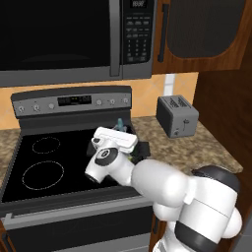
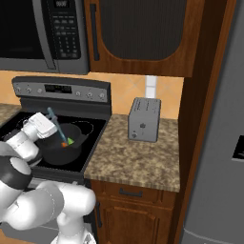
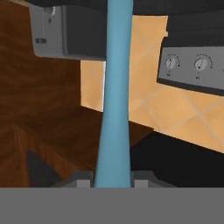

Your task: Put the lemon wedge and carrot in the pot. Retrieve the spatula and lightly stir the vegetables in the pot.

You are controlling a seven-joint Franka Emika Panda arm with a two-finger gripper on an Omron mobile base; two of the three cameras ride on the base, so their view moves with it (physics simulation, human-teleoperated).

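The dark pot (image 2: 61,153) sits on the stove's right side, with the small orange carrot (image 2: 64,144) and the yellow-green lemon wedge (image 2: 70,141) lying inside it. The slim blue-teal spatula (image 2: 58,128) slants down into the pot beside the two pieces. My gripper (image 2: 51,123) is shut on its handle, just above the pot's left rim. In the hand view the spatula (image 3: 116,87) runs straight up from between the fingertips (image 3: 83,179). From the left base view my hand (image 1: 115,139) covers most of the pot (image 1: 142,149), and the spatula's end (image 1: 119,123) sticks up behind it.
A silver toaster (image 2: 144,119) stands on the granite counter (image 2: 138,162) right of the stove. The microwave (image 1: 74,34) hangs above the cooktop, whose left burners (image 1: 43,174) are bare. A wooden cabinet (image 2: 143,33) and a grey fridge (image 2: 219,143) close in the right side.
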